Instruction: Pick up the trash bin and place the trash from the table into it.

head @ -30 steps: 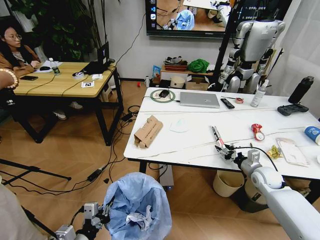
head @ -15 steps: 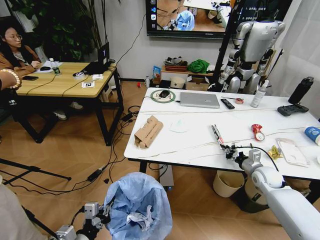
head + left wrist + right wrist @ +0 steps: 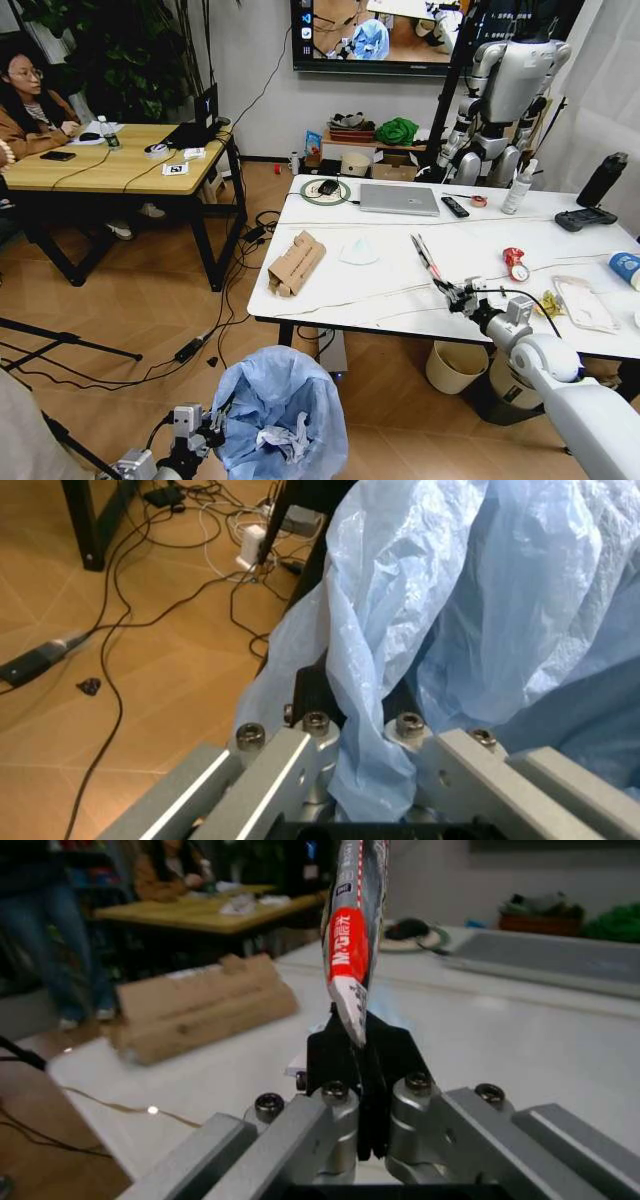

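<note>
The trash bin (image 3: 280,415), lined with a crinkly light-blue bag (image 3: 480,592), hangs low at the front left with white tissue inside. My left gripper (image 3: 205,438) is shut on its bag rim, pads (image 3: 312,697) pinching the plastic. My right gripper (image 3: 457,293) is over the white marble table (image 3: 400,300), shut on a long thin red-and-white packet (image 3: 425,257) that sticks up from its fingers (image 3: 352,952). On the table lie a torn cardboard box (image 3: 297,262), a white tissue (image 3: 358,252), a crushed red can (image 3: 514,263), a yellow wrapper (image 3: 547,303), a clear package (image 3: 583,302) and a blue cup (image 3: 626,266).
A laptop (image 3: 399,199), remote (image 3: 455,207), spray bottle (image 3: 517,188), dark bottle (image 3: 603,180) and game controller (image 3: 585,218) sit at the table's far side. A cream bin (image 3: 455,366) stands under the table. A wooden desk (image 3: 120,165) is at left; cables cross the floor (image 3: 190,345).
My right gripper has lifted the packet a little off the table and tipped it more upright. The bin stays in my left gripper.
</note>
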